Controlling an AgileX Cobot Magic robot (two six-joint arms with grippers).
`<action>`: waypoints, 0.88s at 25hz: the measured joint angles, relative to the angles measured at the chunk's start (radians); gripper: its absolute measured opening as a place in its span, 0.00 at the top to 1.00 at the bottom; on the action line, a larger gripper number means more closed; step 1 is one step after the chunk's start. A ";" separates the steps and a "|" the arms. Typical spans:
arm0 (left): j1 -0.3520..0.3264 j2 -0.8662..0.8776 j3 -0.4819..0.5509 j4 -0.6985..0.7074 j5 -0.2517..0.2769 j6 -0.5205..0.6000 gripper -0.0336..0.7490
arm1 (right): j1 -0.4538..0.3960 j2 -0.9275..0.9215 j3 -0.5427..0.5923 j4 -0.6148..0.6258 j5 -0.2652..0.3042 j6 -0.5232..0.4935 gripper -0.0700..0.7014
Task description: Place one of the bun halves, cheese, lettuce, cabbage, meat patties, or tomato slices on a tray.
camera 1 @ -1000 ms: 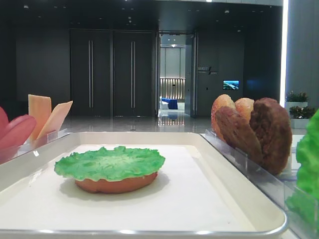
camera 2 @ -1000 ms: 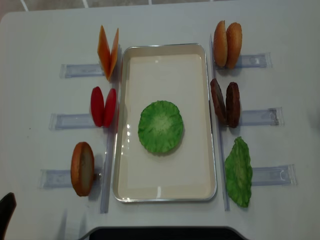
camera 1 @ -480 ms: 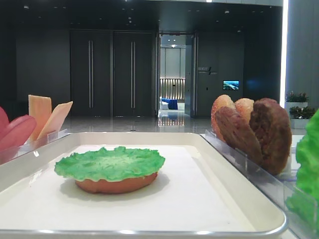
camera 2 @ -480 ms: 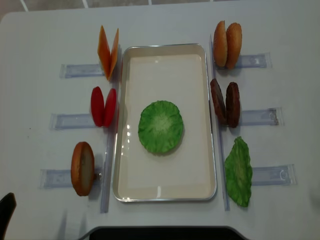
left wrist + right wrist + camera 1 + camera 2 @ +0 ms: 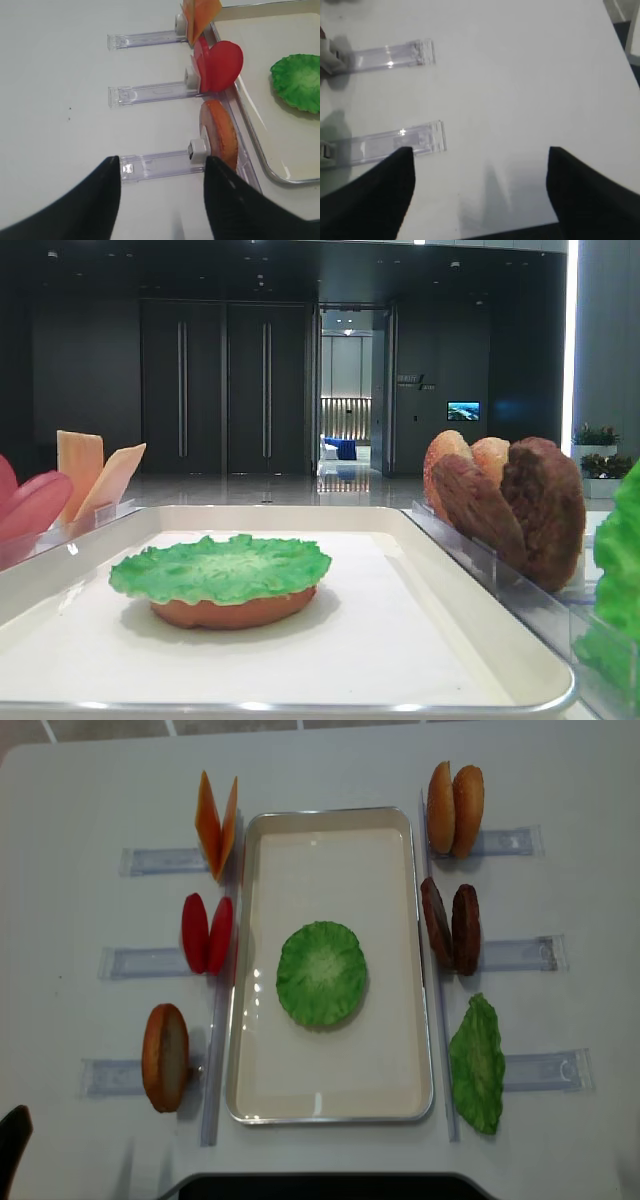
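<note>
The tray (image 5: 330,818) lies in the middle of the table. On it a green lettuce (image 5: 321,973) leaf covers a bun half (image 5: 235,612). Left of the tray stand cheese (image 5: 217,824), tomato slices (image 5: 207,933) and one bun half (image 5: 165,1057). To its right stand two bun halves (image 5: 455,808), meat patties (image 5: 451,927) and another green leaf (image 5: 477,1063); I cannot tell any cabbage apart. My left gripper (image 5: 161,167) is open over the table, just short of the left bun's holder (image 5: 160,164). My right gripper (image 5: 480,155) is open over bare table, holding nothing.
Clear plastic holders (image 5: 390,54) lie on both sides of the tray, one (image 5: 395,142) just left of my right gripper. The table's near edge (image 5: 520,227) runs under the right fingers. A dark base (image 5: 320,1185) sits at the front middle.
</note>
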 joint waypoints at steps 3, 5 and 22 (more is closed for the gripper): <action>0.000 0.000 0.000 0.000 0.000 0.000 0.44 | 0.000 -0.094 0.002 0.000 -0.003 -0.001 0.24; 0.000 0.000 0.000 0.000 0.000 0.000 0.44 | 0.000 -0.158 0.003 0.000 -0.003 -0.002 0.24; 0.000 0.000 0.000 0.000 0.000 0.000 0.44 | 0.000 -0.252 0.003 -0.001 -0.002 -0.001 0.24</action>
